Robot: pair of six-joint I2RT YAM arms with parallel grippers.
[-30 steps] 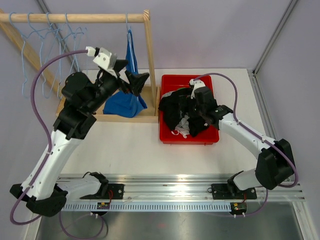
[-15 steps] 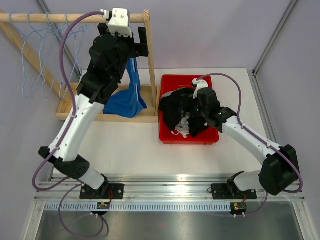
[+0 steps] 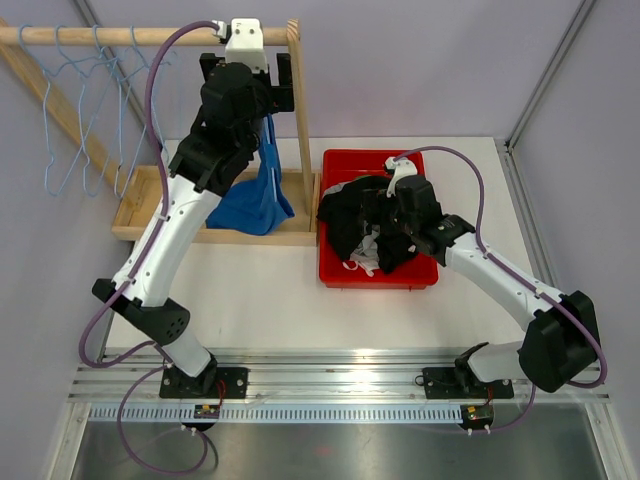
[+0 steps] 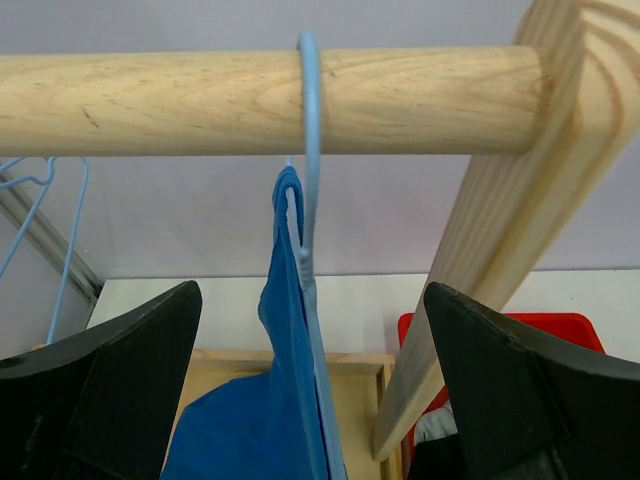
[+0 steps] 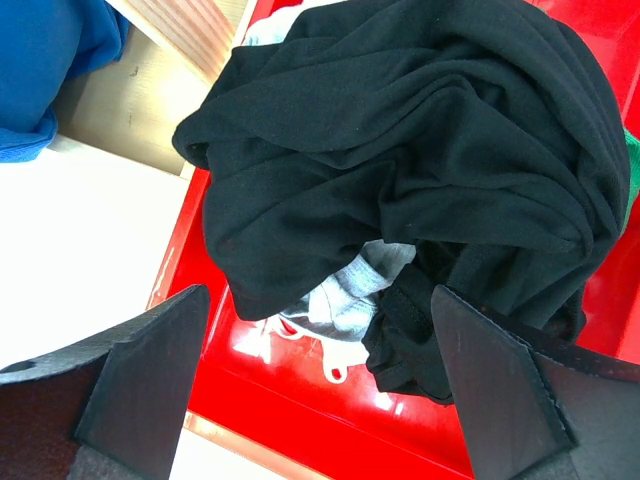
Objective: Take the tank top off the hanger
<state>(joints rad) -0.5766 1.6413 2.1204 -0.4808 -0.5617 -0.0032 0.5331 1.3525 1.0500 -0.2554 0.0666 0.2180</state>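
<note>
Nearest, right gripper (image 5: 318,300): jaws spread wide, holding nothing, poised over black garments (image 5: 420,150) heaped in red bin (image 3: 334,272). Beyond, blue tank top (image 3: 255,200): hung on light-blue wire hanger (image 4: 310,120), lower part bunched on wooden rack base (image 3: 132,220), left of bin. In front of tank top, left gripper (image 4: 310,300): raised to wooden rail (image 4: 150,100), jaws wide apart, one finger either side of hanger and strap, gripping neither. Spare hangers (image 3: 80,70) at rail's left end.

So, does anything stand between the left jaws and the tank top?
Nothing visible. The open left jaws face the tank top directly, hanging on its hanger; the post stands off to the right.
</note>
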